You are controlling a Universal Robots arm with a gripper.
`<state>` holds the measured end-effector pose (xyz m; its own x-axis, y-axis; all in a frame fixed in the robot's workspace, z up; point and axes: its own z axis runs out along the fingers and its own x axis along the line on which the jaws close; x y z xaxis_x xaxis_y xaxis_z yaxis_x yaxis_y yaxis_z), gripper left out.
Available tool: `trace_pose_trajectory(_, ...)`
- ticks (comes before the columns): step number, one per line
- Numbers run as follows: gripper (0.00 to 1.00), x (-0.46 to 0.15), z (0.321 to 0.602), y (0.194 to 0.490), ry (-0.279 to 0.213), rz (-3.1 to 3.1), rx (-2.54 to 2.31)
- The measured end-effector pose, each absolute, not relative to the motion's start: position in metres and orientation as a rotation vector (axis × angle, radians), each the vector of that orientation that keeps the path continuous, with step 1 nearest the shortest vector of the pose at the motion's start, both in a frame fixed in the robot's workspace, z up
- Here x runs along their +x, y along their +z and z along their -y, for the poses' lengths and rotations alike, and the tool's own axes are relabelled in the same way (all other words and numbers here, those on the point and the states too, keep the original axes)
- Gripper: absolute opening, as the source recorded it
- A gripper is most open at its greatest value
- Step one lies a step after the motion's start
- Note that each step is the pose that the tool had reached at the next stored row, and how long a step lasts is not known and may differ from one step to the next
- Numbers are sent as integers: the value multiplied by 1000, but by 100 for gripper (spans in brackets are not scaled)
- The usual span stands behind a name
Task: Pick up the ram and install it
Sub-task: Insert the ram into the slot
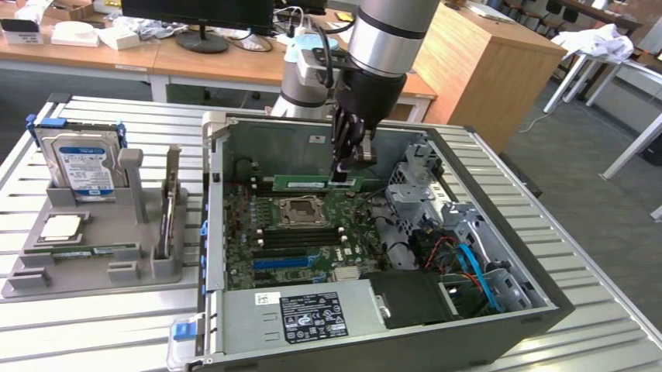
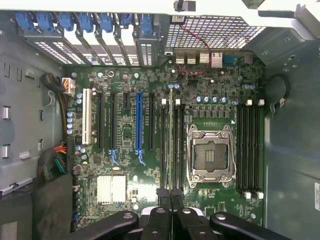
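The ram [image 1: 310, 184] is a thin green stick, held level above the motherboard [image 1: 271, 240] inside the open computer case [image 1: 538, 302]. My gripper [image 1: 343, 175] is shut on the stick's end toward the exterior view's right. In the wrist view the ram [image 2: 171, 135] appears edge-on as a thin line between the black fingers [image 2: 161, 196], hanging over the dark memory slots [image 2: 164, 150] beside the processor socket [image 2: 210, 156]. A second bank of memory slots [image 2: 250, 150] lies on the socket's other side.
A grey parts holder [image 1: 31, 283] at the exterior view's left carries a hard drive [image 1: 83, 163], a square silver chip [image 1: 60, 226] and a green stick [image 1: 88, 252]. A power supply [image 1: 300, 310], drive cage [image 1: 424, 174] and cables [image 1: 470, 260] crowd the case. A blue slot [image 2: 139, 120] lies beside black ones.
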<state>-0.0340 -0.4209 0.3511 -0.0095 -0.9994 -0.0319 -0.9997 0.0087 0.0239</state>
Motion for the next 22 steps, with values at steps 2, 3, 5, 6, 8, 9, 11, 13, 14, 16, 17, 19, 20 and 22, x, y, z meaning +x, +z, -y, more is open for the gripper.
trace_pose_trajectory(2,12,-34,421,349,59,-2226,-2205)
trace_pose_trajectory(3,12,-34,421,349,57,-2225,-2205)
trace_pose_trajectory(5,12,-34,421,347,56,-2224,-2204)
trace_pose_trajectory(6,12,-34,421,346,55,-2224,-2204)
trace_pose_trajectory(8,12,-34,421,345,54,-2224,-2204)
trace_pose_trajectory(9,12,-34,421,344,54,-2224,-2203)
trace_pose_trajectory(11,12,-34,421,342,54,-2224,-2203)
trace_pose_trajectory(13,12,-34,421,341,54,-2223,-2203)
trace_pose_trajectory(14,12,-34,421,340,54,-2223,-2203)
trace_pose_trajectory(16,12,-34,421,339,54,-2224,-2203)
trace_pose_trajectory(17,12,-34,421,339,53,-2224,-2203)
trace_pose_trajectory(19,12,-34,421,339,53,-2224,-2203)
trace_pose_trajectory(20,12,-34,421,339,54,-2224,-2203)
trace_pose_trajectory(22,12,-34,421,339,54,-2223,-2203)
